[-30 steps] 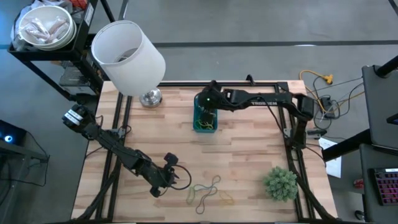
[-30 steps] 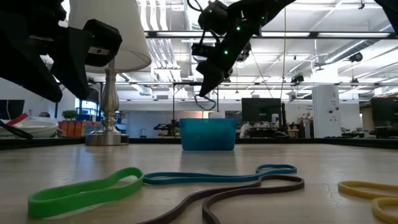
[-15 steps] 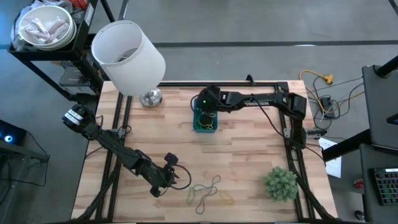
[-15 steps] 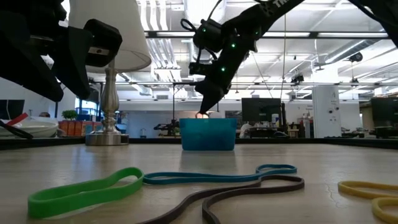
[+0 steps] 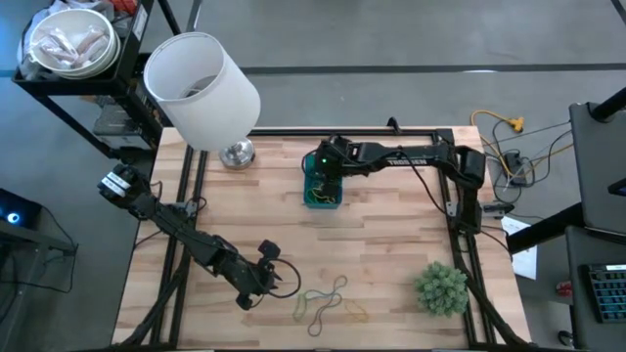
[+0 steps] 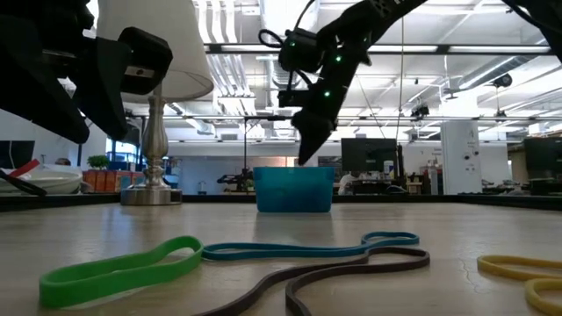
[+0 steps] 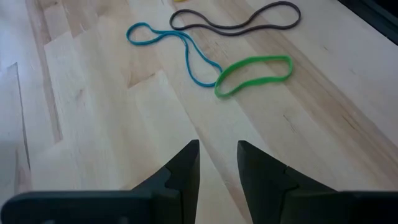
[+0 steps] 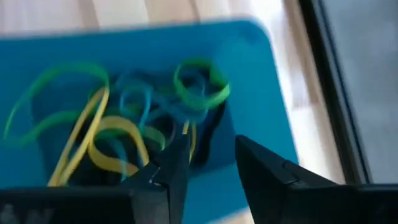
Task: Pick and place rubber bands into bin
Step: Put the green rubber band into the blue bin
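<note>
The blue bin (image 5: 324, 193) sits at the table's middle far side and holds green, yellow and blue rubber bands (image 8: 124, 124). My right gripper (image 8: 211, 163) hangs just above the bin (image 6: 293, 190), fingers open, tilted down, nothing between them. More rubber bands lie flat on the wood near the front edge: a green one (image 7: 254, 74), a blue one (image 7: 171, 46), a dark brown one (image 7: 236, 15) and a yellow one (image 6: 522, 268). My left gripper (image 7: 217, 165) hovers open to their left (image 5: 277, 281), touching none.
A white lampshade on a metal base (image 5: 201, 88) stands at the table's far left. A fuzzy green plant ball (image 5: 440, 288) sits at the near right. Bare wood lies between the bin and the loose bands.
My right gripper has sunk toward the bin and tipped further downward. The band loop that hung below its fingers a second ago is gone from them. My left arm has kept still.
</note>
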Motion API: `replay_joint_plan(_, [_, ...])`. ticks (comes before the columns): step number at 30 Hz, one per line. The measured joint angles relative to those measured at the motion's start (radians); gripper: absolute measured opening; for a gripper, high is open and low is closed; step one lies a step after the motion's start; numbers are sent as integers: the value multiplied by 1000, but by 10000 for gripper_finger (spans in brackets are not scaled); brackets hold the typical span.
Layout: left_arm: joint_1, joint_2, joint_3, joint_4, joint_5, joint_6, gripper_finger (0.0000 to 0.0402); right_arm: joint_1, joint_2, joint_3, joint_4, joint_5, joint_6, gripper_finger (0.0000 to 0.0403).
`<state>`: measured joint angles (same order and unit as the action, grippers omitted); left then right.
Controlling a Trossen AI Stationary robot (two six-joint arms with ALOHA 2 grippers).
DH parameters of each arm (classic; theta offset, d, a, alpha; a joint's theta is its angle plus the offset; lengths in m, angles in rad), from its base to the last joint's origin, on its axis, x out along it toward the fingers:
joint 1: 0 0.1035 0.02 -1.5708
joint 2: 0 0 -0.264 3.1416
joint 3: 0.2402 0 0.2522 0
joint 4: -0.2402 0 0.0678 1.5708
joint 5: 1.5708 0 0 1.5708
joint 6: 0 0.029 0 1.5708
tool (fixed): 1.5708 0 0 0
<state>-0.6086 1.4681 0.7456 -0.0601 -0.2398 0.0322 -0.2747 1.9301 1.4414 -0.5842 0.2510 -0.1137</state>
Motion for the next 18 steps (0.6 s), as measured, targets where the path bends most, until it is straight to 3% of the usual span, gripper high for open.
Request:
replay_joint_plan(7, [0,0,-6,65,0,21,92,74,-69,-4,-168,-72,80,125])
replay_joint_plan(18, [0,0,-18,141,4,21,92,354,-135,-20,-200,-69,158,103])
